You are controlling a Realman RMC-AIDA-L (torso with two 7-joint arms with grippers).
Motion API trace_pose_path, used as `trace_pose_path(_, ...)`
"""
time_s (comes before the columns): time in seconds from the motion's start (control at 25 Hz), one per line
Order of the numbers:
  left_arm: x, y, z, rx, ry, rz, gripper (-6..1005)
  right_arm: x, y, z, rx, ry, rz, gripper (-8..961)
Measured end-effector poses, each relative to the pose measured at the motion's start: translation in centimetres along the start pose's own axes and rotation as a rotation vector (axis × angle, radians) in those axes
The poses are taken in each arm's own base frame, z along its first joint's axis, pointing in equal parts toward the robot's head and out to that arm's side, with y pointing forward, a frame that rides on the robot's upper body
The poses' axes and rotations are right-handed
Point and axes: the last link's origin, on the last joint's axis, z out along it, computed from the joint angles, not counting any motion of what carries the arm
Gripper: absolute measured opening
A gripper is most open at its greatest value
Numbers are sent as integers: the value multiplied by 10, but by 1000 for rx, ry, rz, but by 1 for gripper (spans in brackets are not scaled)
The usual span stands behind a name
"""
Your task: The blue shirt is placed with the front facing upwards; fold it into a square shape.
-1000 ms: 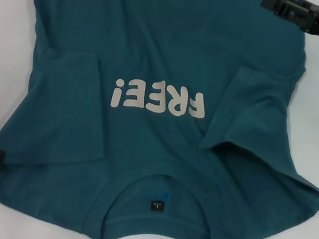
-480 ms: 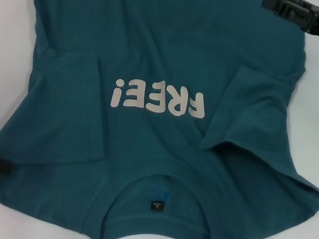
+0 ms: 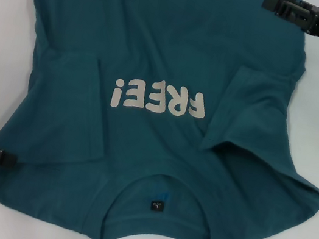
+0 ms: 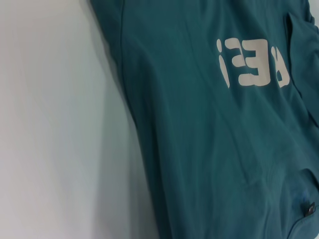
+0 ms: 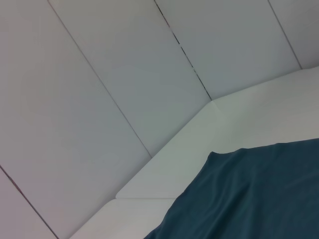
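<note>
The shirt (image 3: 169, 65) lies flat on the table (image 3: 1, 36), front up, both sleeves already folded in over the body, collar nearest the robot and hem running away beyond the top of the head view, so its long axis points straight out from the robot. The left gripper (image 3: 7, 159) sits low at the near shoulder edge on the robot's left, tips just touching the cloth (whether its jaws are open or closed cannot be told), and is the nearer arm to the collar end. The right gripper (image 3: 270, 1) hangs far out over the shirt's right edge toward the hem, its jaws likewise unreadable, so a lengthwise fold would likely start from the left.
</note>
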Motion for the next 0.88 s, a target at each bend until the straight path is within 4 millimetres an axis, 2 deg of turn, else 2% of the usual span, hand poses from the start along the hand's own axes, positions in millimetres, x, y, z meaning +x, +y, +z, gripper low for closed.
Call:
trace_pose_path(0.08,1,0,0,3,0,1,828,0,0,0,0,-1,0,727)
trace_pose_path(0.52,1,-3,1,43,-34,-3,639,-4,0,0,-3,-5,6,727)
trace_pose_path(0.72,2,-3,1,49,-30,-2,394,-4,0,0,1,-5,6,728)
trace_pose_path(0.88,3,-3,1,47,-31,1,257,-3,-1,-1,4,-5,9,728)
